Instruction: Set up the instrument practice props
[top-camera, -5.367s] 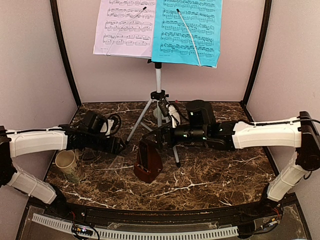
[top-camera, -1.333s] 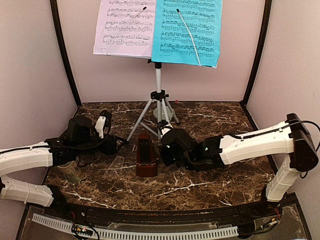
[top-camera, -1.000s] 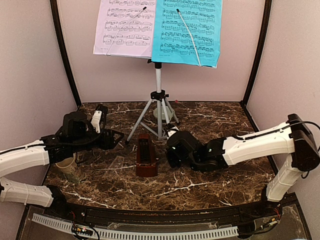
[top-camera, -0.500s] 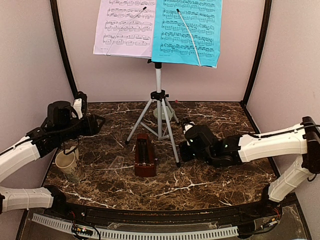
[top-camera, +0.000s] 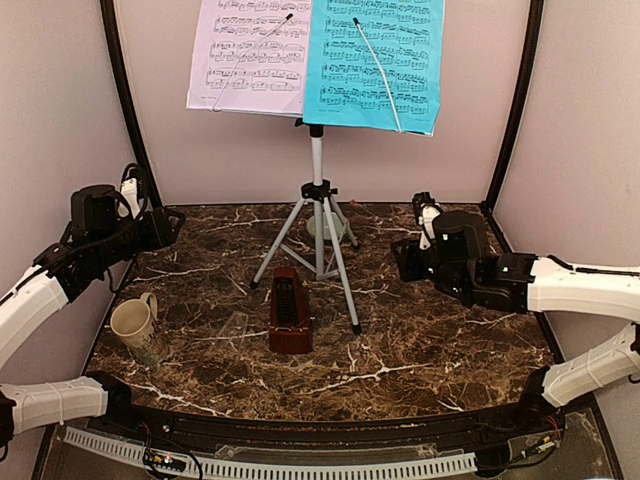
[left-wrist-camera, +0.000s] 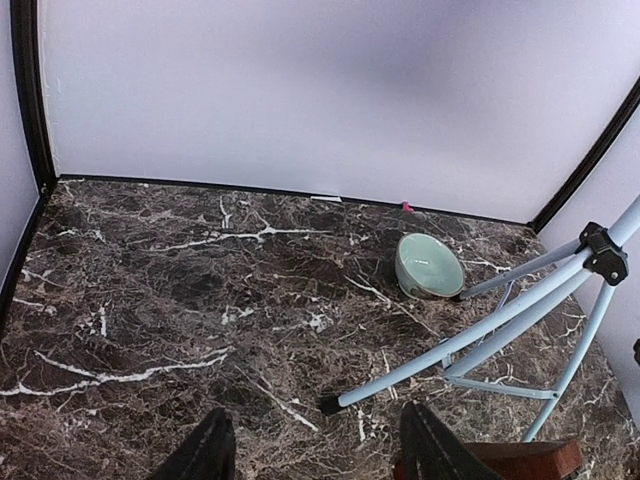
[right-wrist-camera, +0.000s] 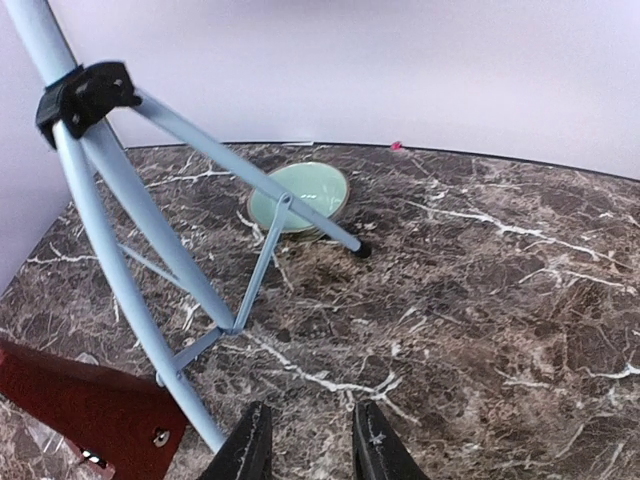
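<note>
At centre table the stand (top-camera: 317, 160) carries the lilac sheet (top-camera: 245, 55) and blue sheet (top-camera: 375, 60), metronome (top-camera: 288, 318) upright just before its legs. Left gripper (left-wrist-camera: 315, 455) gapes wide, empty; right gripper (right-wrist-camera: 310, 445) narrowly parted, empty.

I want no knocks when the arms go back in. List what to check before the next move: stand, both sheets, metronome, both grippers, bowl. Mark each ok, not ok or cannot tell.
1. Music stand upright on its three legs: ok.
2. Lilac sheet and blue sheet side by side up on the stand: ok.
3. Metronome upright in front of the stand, apart from its legs: ok.
4. Left gripper open and empty: ok.
5. Right gripper open and empty: ok.
6. Bowl apart from the stand: cannot tell; one foot ends right beside it.
</note>
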